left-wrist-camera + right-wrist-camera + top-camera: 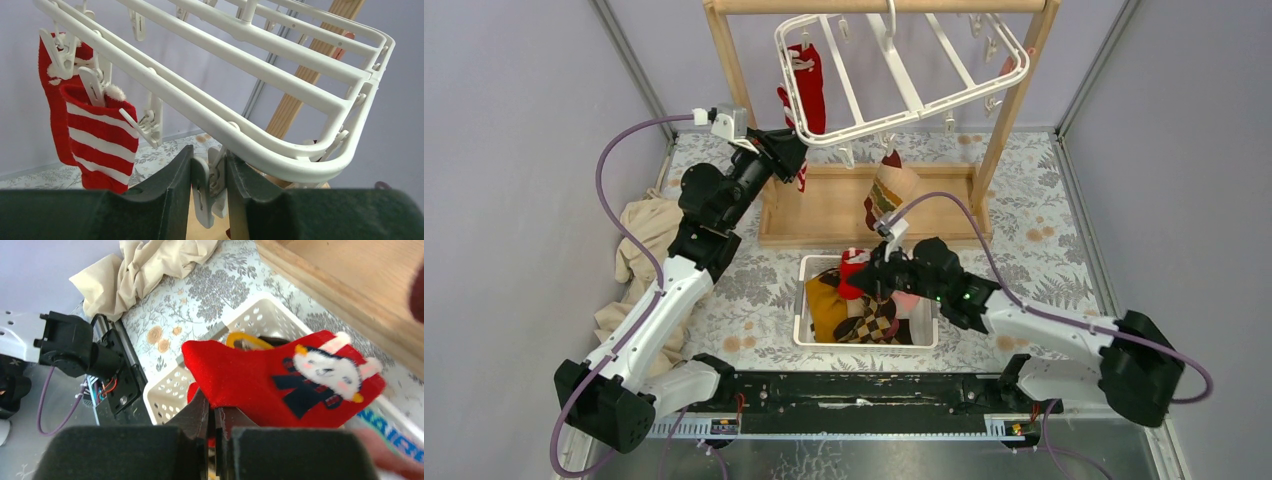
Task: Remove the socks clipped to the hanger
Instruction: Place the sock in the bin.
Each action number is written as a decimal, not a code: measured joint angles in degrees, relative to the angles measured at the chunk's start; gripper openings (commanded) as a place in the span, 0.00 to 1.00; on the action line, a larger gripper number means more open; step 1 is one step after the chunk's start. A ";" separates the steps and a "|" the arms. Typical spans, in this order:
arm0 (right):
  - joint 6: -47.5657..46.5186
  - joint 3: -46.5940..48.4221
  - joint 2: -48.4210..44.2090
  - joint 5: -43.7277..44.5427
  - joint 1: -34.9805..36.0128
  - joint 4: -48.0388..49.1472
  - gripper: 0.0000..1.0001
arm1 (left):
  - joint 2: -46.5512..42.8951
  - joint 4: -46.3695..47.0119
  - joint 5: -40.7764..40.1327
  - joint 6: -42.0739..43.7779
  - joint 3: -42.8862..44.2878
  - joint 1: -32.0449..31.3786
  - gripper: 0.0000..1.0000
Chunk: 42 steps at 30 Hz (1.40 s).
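Hanger (902, 75) of white plastic hangs tilted from the wooden rack (824, 212) in the overhead view, with a red sock (811, 90) with a white design clipped at its left end and a tan patterned sock (889, 195) dangling below its near rail. The left gripper (789, 150) is raised to the near left corner of the hanger. The right gripper (864, 280) sits over the white basket (802, 325), where loose socks (864, 315) are piled. From the left wrist, the left gripper (210, 170) is opening around a white clip (202, 195) under the hanger (280, 150) rail, its fingers on both sides. The red sock (52, 115) and a striped sock (102, 145) hang farther left. From the right wrist, the right gripper (215, 420) is clamped on the edge of a red rabbit sock (260, 380) above the basket (170, 385). A beige cloth (145, 270) lies beyond on the patterned table (200, 295).
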 measured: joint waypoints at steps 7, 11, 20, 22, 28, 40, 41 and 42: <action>1.68 -5.70 -12.02 3.61 0.02 -6.40 0.00 | -0.17 -1.40 0.44 -0.20 -0.02 0.04 0.64; 2.43 -6.51 -11.54 4.83 0.04 -8.44 0.06 | -1.03 -1.66 0.57 -0.68 -0.59 0.04 0.69; 5.16 -7.91 -5.90 7.34 0.04 -13.14 0.59 | -4.90 -3.04 1.29 -1.49 -5.14 0.04 0.72; 5.42 -7.91 -6.05 8.52 0.04 -15.06 0.69 | -6.27 -3.56 1.29 -1.81 -6.62 0.04 0.72; 5.46 -7.76 -12.83 12.00 0.07 -22.47 0.77 | -11.37 -4.98 0.68 -3.82 -12.13 0.02 0.73; 1.79 -1.66 -27.63 19.74 0.07 -28.13 0.77 | -17.59 -6.60 -4.15 -11.10 -24.92 -0.04 0.73; 1.25 -1.07 -27.69 20.79 0.09 -28.06 0.77 | -17.59 -6.64 -4.20 -11.56 -25.88 -0.09 0.73; 0.85 -0.61 -27.69 21.57 0.09 -28.00 0.76 | -17.59 -6.69 -4.20 -11.98 -26.58 -0.13 0.73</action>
